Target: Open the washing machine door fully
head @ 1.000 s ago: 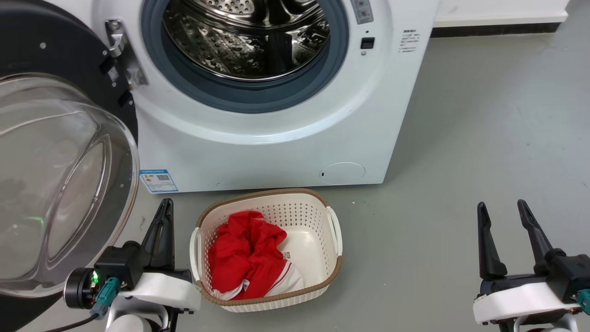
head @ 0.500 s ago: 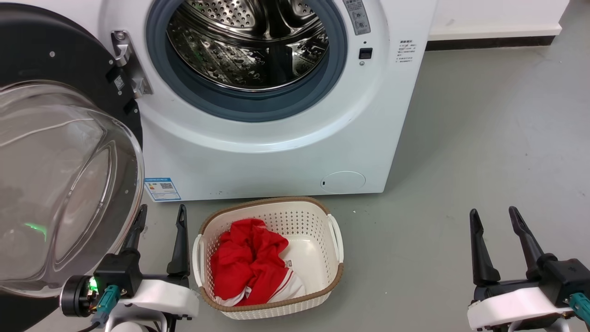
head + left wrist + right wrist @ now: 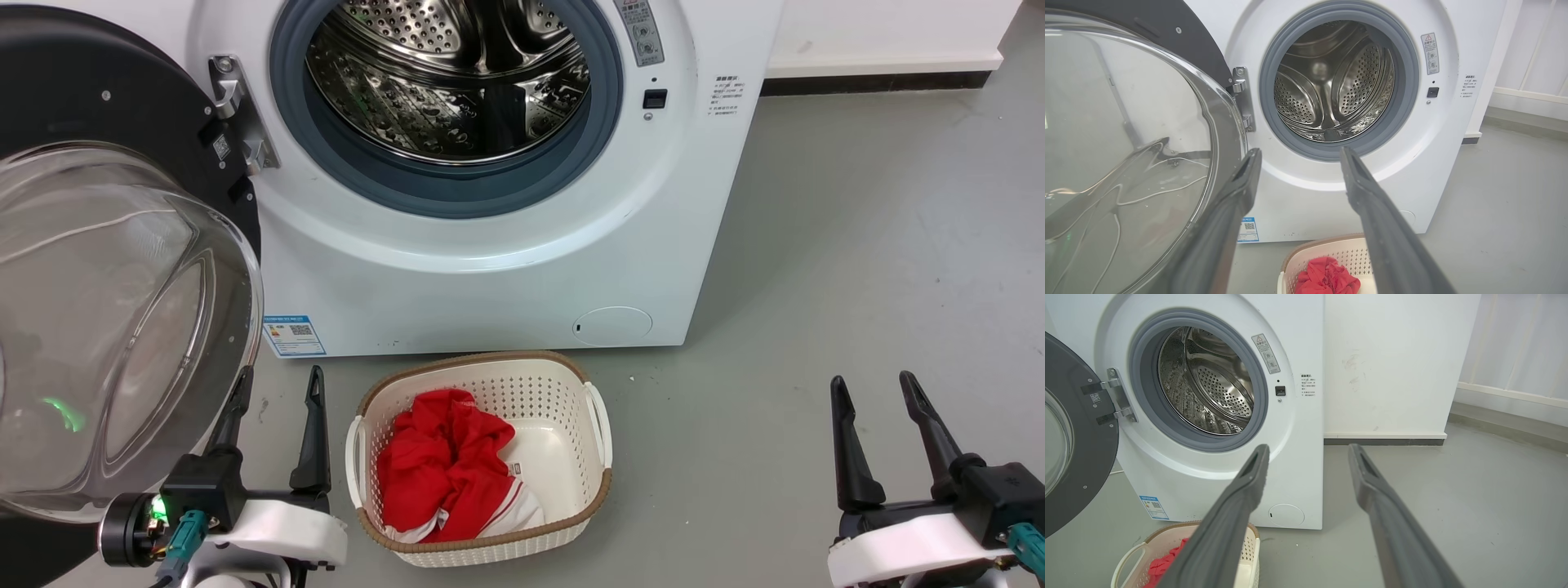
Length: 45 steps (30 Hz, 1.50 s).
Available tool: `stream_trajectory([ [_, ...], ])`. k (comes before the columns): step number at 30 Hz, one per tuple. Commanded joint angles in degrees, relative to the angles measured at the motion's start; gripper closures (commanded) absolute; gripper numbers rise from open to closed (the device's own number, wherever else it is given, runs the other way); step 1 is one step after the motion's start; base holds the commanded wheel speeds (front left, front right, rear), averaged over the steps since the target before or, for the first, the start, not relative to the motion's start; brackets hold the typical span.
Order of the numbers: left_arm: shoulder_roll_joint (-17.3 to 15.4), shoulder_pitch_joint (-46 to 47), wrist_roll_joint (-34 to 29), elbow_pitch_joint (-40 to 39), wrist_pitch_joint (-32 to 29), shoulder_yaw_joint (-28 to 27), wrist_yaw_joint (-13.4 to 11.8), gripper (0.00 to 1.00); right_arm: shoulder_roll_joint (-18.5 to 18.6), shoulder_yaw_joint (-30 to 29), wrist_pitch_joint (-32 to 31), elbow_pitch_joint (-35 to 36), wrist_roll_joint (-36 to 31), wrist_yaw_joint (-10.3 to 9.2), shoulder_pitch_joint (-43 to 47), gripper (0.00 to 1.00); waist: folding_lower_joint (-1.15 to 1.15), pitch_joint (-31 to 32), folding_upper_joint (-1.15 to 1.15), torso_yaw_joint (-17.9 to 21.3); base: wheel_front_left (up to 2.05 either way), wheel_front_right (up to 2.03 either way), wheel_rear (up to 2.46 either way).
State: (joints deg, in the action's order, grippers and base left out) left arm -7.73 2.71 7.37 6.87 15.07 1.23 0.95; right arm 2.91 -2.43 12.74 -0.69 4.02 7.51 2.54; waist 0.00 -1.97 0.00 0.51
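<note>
Left tool (image 3: 280,374): fingers apart, empty; door (image 3: 98,90) swung wide, its glass just left of the tool
Right tool (image 3: 871,380): fingers apart, empty; machine (image 3: 490,269) ahead-left; basket (image 3: 490,371) on floor (image 3: 816,245) between the tools

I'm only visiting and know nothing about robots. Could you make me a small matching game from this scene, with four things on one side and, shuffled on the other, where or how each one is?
Things
1. washing machine door
2. basket
3. red garment
4. right end effector

Places and states
A. lying inside the basket
B. fingers apart, holding nothing
C. swung open on its hinge, left of the drum
D. standing on the floor in front of the washing machine

Pairs: 1-C, 2-D, 3-A, 4-B
</note>
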Motion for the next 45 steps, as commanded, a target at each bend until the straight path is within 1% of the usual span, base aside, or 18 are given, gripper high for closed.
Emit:
stream_trajectory([
  [1,0.0,-0.5,-0.1,-0.3,0.1,-0.2,-0.3,0.00,-0.1,0.1,-0.1,0.2,0.0,-0.04,0.3,0.00,0.00,-0.1,0.00,0.0,0.00,0.00,0.00],
  [23,0.0,-0.4,-0.1,-0.5,0.1,-1.0,-0.2,0.00,-0.1,-0.2,0.1,0.5,0.4,-0.04,-0.1,0.00,0.00,-1.1,0.00,0.0,0.00,0.00,0.00],
  [24,0.0,0.0,0.0,-0.4,0.0,-0.9,-0.2,1.00,0.0,-0.2,0.0,0.3,0.2,0.00,0.0,1.00,0.00,-1.1,0.00,0.0,0.00,0.00,0.00],
  [29,0.6,-0.5,0.5,1.6,-0.5,-1.0,-0.1,1.00,0.0,0.0,0.0,-1.5,0.7,0.00,0.6,1.00,0.01,-1.1,0.00,0.0,0.00,0.00,0.00],
  [45,1.5,0.5,18.4,2.8,-5.0,-2.5,1.3,1.00,1.0,0.4,-3.1,-3.8,20.4,0.00,-1.5,1.00,0.01,-0.8,0.00,0.0,0.00,0.00,0.00],
])
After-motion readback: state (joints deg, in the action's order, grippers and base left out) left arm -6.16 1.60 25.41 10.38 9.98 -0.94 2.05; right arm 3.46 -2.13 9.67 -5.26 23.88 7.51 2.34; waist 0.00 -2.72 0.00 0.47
